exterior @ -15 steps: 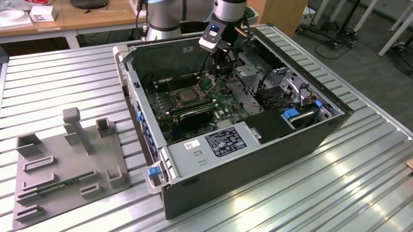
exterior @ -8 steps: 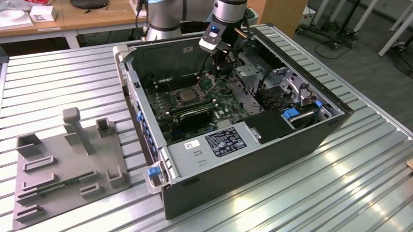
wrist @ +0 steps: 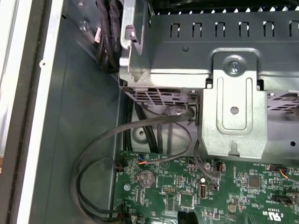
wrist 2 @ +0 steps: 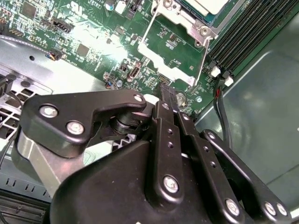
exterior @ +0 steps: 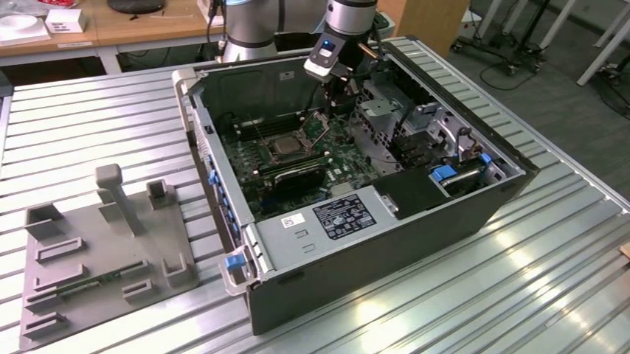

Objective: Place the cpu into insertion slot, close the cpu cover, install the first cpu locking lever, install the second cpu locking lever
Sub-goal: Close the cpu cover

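In the exterior view the open computer case (exterior: 492, 184) lies on the table, with the green motherboard (exterior: 325, 158) inside. The insertion slot (exterior: 285, 149) sits at mid-board. My gripper (exterior: 334, 97) hangs over the board's far end, beyond the slot and apart from it. In the second wrist view the black fingers (wrist 2: 164, 100) are pressed together with nothing between them. Past them lies the cpu cover (wrist 2: 168, 69), a silver frame swung open so that green board shows through its window. The pale cpu (wrist 2: 208, 3) rests in the socket just beyond. A thin wire lever (wrist 2: 202, 60) runs beside the cover.
Long black memory slots (wrist 2: 247, 32) flank the socket. A silver drive cage (wrist: 233, 93) and black cables (wrist: 93, 168) crowd the case wall near my wrist. A grey fixture plate (exterior: 99, 251) stands at the exterior view's left on the slatted table.
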Controlling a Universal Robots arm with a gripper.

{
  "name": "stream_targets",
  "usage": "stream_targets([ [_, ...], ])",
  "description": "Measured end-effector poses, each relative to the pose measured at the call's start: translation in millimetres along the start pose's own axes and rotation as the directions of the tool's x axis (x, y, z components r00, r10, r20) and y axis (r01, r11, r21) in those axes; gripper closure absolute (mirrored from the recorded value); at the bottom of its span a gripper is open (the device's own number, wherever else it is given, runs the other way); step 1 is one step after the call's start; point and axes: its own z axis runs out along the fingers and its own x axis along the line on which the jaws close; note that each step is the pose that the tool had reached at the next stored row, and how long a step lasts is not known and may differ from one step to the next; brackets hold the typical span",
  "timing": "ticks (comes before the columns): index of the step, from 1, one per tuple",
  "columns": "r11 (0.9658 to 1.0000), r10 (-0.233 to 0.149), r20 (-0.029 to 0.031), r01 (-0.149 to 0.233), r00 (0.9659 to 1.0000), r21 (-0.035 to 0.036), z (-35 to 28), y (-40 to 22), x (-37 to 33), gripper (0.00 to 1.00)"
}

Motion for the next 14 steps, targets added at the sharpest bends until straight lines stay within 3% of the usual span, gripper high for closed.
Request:
stream_targets([
  [9, 1.0, 0.0, -0.0018, 0.0, 1.0, 0.0, 8.5, 0.2, -0.3, 0.89],
  [11, 1.0, 0.0, -0.0123, 0.0, 0.9999, -0.0008, 9.5, 0.2, -0.3, 0.89],
  [14, 1.0, 0.001, -0.016, -0.001, 0.9999, -0.001, 9.7, 0.1, -0.3, 0.89],
])
